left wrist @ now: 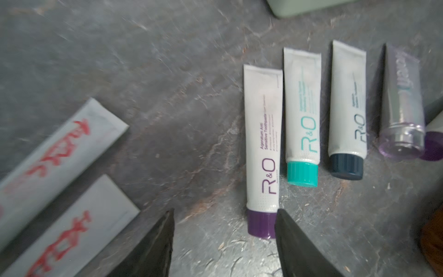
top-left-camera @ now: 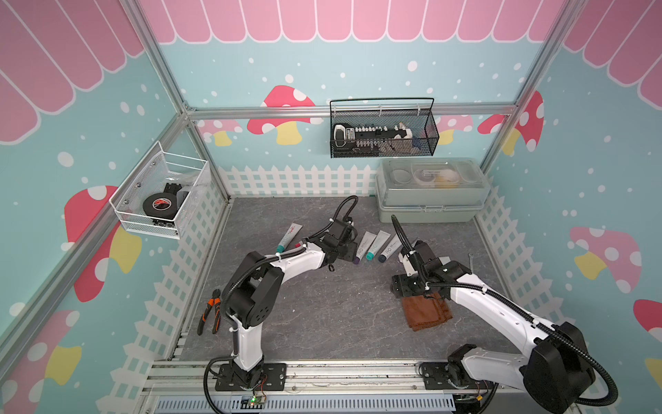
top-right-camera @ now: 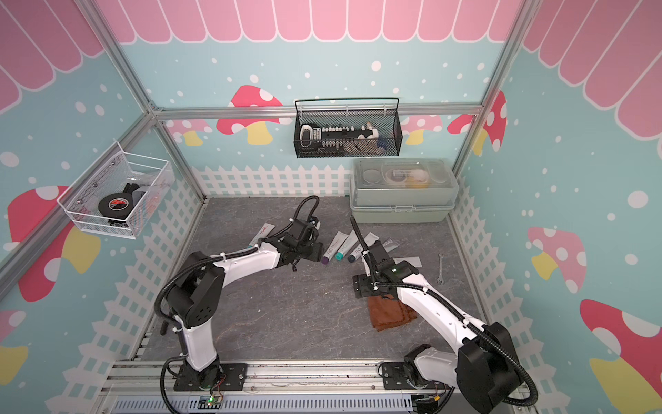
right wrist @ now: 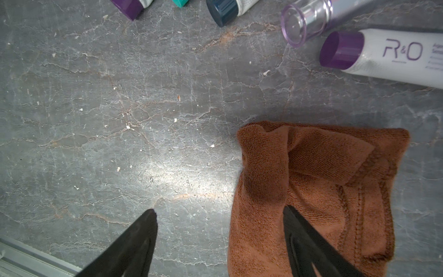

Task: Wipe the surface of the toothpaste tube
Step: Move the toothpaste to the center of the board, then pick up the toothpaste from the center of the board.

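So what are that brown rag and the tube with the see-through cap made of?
Brown rag: looks like soft microfibre or terry cloth, matte; looped pile and stitched hem show. Tube with the clear cap: seemingly glossy, silvery plastic, catching highlights; its cap is transparent, lilac-tinted hard plastic.

Two matching arms on my feed: the left arm [top-left-camera: 297, 260] and the right arm [top-left-camera: 490, 308], with glossy white link shells and matte black joint housings. Black corrugated conduit [top-left-camera: 605, 380] runs along each, cinched with white zip ties [top-left-camera: 277, 255]. Black base plates [top-left-camera: 272, 372] are bolted on the aluminium rail [top-left-camera: 358, 372] — a green LED board [top-left-camera: 254, 399] glows just below that rail. The fingers [left wrist: 153, 244] are black tapered wedges.
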